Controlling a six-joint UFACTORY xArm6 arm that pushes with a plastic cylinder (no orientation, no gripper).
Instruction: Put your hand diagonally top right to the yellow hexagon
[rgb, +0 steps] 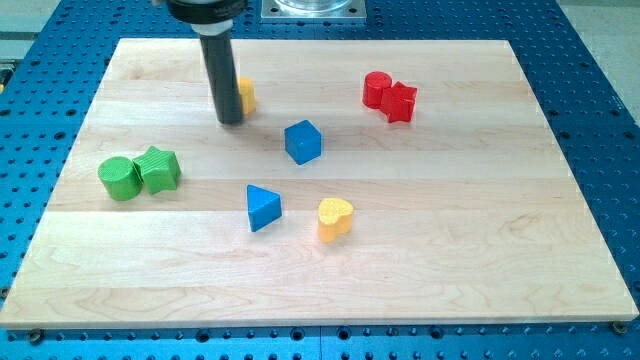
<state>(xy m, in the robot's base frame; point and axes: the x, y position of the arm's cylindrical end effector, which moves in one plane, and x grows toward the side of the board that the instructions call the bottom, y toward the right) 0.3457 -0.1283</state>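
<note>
Yellow hexagon (246, 95): sitting in the upper left of the frame, mostly hiding behind the rod, so its six-sided shape is not showing clearly.
Handling: looking like a small, light, rigid block with smooth painted faces; I judge it is going to slide easily on the board at a nudge. No hold is needed, since the task is asking for a position beside it, not a push.
My tip (231, 121): resting on the board just beside the hexagon, at its lower left; whether it is touching is not telling from here. There are no jaws to open or close, only a bare dark rod.
Target spot: lying on the opposite side, toward the upper right of the hexagon, so I judge I am going around, not through.
Board (470, 250): pale wood, showing fine grain.
Blue cube (303, 141): sitting near the centre.
Blue triangle (263, 208): lying below centre.
Yellow heart (335, 218): standing just to the triangle's right.
Red pair (389, 96): cylinder and star touching, upper right.
Green pair (140, 172): cylinder and star touching, left.
</note>
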